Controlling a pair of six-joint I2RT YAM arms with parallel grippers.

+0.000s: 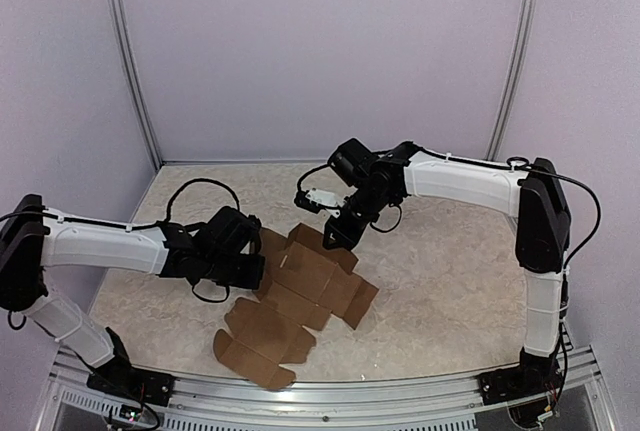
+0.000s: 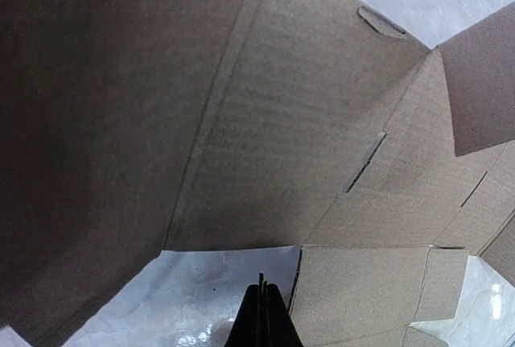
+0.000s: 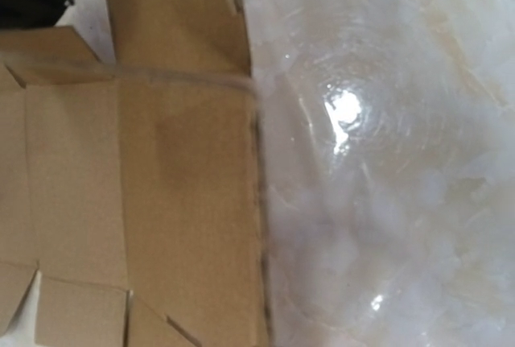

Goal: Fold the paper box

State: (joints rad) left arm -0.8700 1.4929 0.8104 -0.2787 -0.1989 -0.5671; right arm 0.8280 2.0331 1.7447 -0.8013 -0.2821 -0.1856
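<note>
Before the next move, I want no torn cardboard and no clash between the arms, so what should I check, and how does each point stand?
1. Paper box wholly on the table: ok.
2. Box folded up: not ok, mostly a flat sheet.
3. Left pincer shut: ok.
4. Left pincer gripping cardboard: cannot tell.
5. Right pincer shut: ok, at the sheet's far edge.
6. Pincers apart from each other: ok.

Paper box (image 3: pixel 161 202) (creased, unfolded) on table (image 3: pixel 386 202).
</note>
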